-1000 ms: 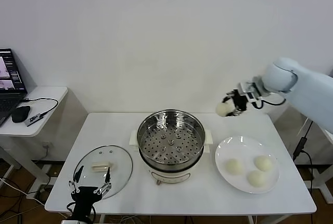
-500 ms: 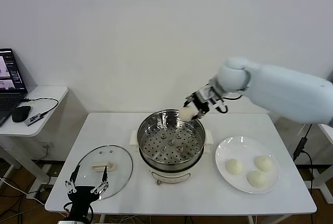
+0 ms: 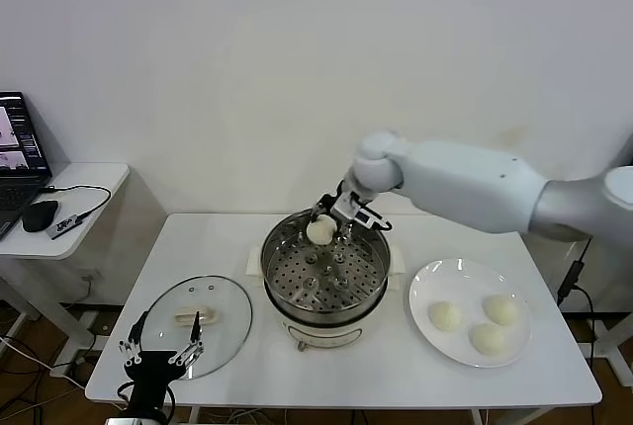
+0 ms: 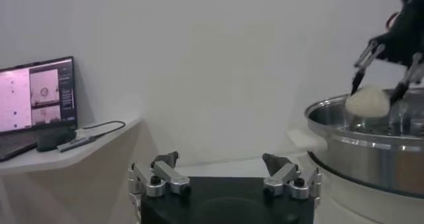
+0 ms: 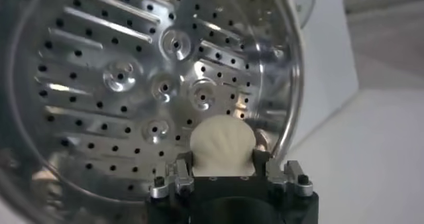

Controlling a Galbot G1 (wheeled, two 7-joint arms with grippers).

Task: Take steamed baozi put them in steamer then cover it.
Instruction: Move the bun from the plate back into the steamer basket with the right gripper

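My right gripper (image 3: 323,228) is shut on one steamed baozi (image 3: 319,230), a cream-white bun, and holds it over the far side of the steamer (image 3: 326,318). In the right wrist view the baozi (image 5: 222,144) sits between the fingers, just above the perforated tray (image 5: 99,106). Three more baozi (image 3: 445,315) lie on the white plate (image 3: 427,285) at the right. The glass cover (image 3: 229,327) lies flat on the table left of the steamer. My left gripper (image 3: 158,349) hangs open at the table's front left edge, below the cover.
A side table (image 3: 94,184) at the far left carries a laptop (image 3: 20,153), a mouse and a cable. The left wrist view shows the steamer's steel wall (image 4: 371,162) close on one side.
My right arm has swung left from above the plate's far side to over the steamer and lowered, carrying the baozi. The left gripper has risen slightly.
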